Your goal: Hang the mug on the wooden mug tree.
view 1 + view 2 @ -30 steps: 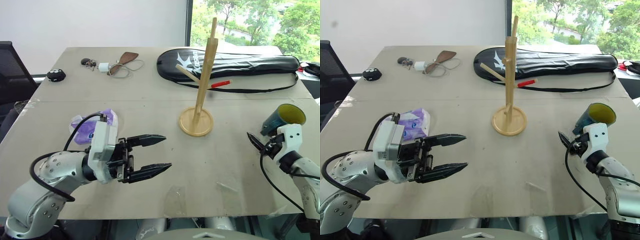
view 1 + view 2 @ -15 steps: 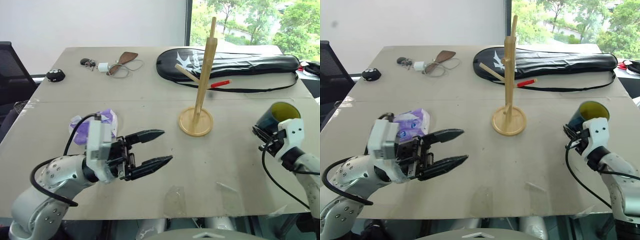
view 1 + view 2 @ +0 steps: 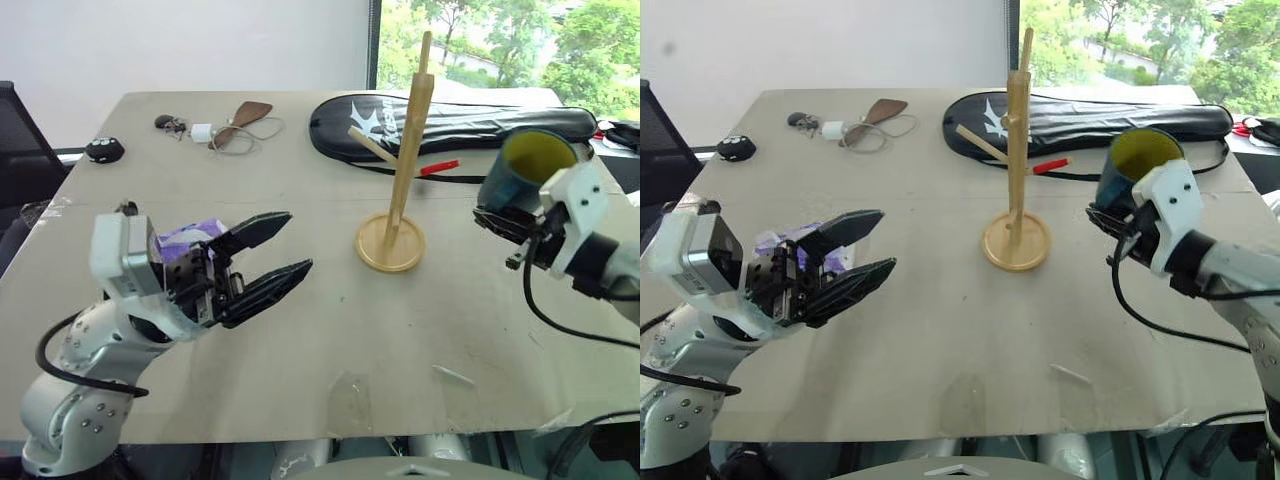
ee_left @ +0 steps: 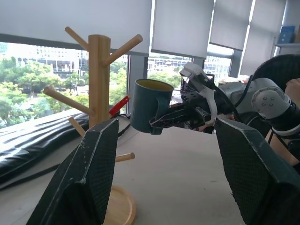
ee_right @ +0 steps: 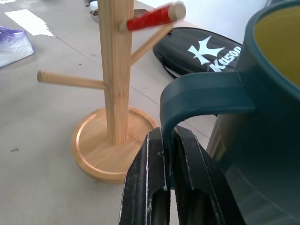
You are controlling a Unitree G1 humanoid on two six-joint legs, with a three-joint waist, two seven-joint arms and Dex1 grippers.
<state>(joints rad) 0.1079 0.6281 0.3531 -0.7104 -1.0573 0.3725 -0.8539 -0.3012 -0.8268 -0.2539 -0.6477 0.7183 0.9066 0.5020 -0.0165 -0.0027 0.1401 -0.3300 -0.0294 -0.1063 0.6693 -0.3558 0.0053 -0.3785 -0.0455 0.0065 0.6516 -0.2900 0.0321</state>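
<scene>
Jaws of right gripper pinch mug handle.

The mug tree stands mid-tabletop, a racket bag lying behind it. The mug hangs off the tabletop to the tree's right, its handle pinched in the right tool. The left tool hovers left of the tree, before a tissue pack. Keys and a cable lie at the far left.

mug cut off by wrist view's edge, purple pack mostly hidden behind left gripper
</scene>
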